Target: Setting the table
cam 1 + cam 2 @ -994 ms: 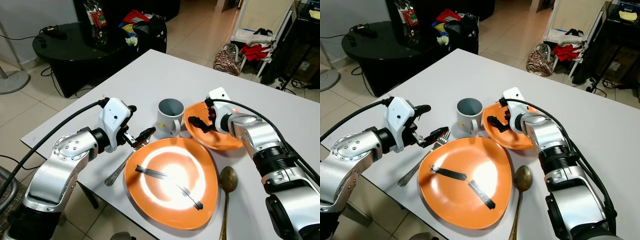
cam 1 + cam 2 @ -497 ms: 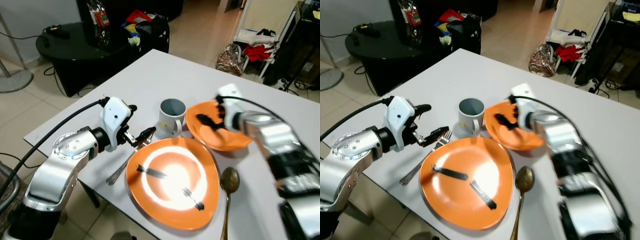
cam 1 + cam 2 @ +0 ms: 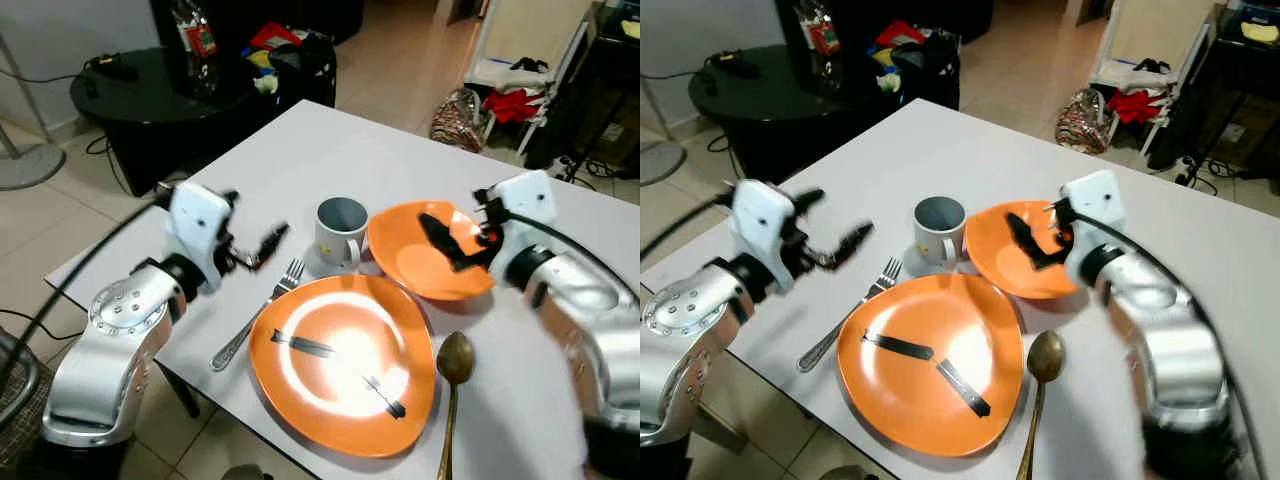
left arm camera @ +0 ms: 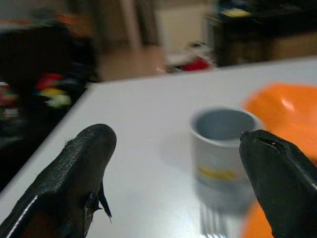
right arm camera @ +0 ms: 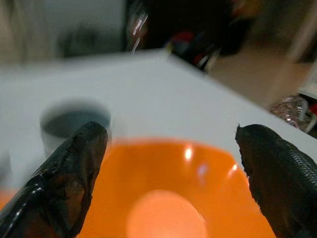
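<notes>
Closest to the robot on the white desk (image 3: 300,150) is a big orange plate (image 3: 345,365), with a spoon (image 3: 455,360) on its right and a fork (image 3: 255,320) on its left. Behind that sit a mug (image 3: 338,230) and an orange bowl (image 3: 425,250). Left claw (image 3: 262,245) hovers wide open beside the fork, holding nothing. Right claw (image 3: 445,240) hangs over the bowl, spread open, empty too.

Left arm: silver, bent at the elbow, reaching in over the table's (image 3: 300,150) near-left edge. Left gripper (image 3: 262,247): raised above the tabletop, fingers spread apart, holding nothing; image blurred.

Right arm: silver, extended inward from the table's right side, blurred. Right gripper (image 3: 450,245): fingers parted wide, empty, held over the surface.
</notes>
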Available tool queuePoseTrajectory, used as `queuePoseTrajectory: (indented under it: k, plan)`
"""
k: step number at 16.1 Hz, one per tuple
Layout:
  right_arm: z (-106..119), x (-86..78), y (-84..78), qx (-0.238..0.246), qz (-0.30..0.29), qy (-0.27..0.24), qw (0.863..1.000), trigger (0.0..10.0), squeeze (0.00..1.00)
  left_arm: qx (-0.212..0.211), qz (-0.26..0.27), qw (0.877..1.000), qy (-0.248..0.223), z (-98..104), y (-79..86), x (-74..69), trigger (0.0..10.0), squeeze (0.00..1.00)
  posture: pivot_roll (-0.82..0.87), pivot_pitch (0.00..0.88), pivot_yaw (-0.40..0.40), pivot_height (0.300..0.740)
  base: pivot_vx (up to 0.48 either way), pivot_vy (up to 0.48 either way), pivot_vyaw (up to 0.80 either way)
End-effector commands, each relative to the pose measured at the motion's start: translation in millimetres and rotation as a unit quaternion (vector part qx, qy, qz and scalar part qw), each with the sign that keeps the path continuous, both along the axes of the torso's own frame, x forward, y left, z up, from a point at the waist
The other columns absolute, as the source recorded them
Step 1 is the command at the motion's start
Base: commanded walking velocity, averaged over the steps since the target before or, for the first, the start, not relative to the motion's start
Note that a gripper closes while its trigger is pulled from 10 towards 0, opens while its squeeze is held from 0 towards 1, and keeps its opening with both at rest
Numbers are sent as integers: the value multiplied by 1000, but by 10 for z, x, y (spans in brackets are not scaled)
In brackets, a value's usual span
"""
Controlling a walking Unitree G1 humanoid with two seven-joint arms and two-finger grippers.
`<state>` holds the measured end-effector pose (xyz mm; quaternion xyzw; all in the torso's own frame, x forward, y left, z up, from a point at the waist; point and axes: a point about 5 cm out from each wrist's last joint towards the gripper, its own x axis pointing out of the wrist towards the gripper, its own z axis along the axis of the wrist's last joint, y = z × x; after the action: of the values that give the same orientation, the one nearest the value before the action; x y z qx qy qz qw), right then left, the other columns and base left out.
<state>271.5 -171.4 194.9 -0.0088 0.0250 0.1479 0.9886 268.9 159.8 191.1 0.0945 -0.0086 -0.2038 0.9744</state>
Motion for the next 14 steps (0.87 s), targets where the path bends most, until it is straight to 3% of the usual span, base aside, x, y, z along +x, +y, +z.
queuePoseTrajectory:
  k: [1, 4, 8, 14]
  plan:
    - [111, -77, -4, 61, -23, -45, 997, 10000, 0, 4, 27, 1000, -10, 14, 7, 42, 10000, 0, 68, 0, 7, 740, 0, 0, 0]
    - [64, -135, -12, 93, -46, -40, 994, 10000, 0, 10, 14, 1000, -3, -34, -69, 27, 10000, 0, 68, 0, 14, 740, 0, 0, 0]
    - [-13, -228, 46, 59, -49, -26, 997, 10000, 0, 7, 27, 1000, 6, -46, -65, 32, 10000, 0, 66, 0, 32, 740, 0, 0, 0]
    - [-67, -221, 171, 14, -43, -32, 998, 10000, 0, 7, 35, 999, 10, -53, -57, 47, 10000, 0, 70, 0, 33, 740, 0, 0, 0]
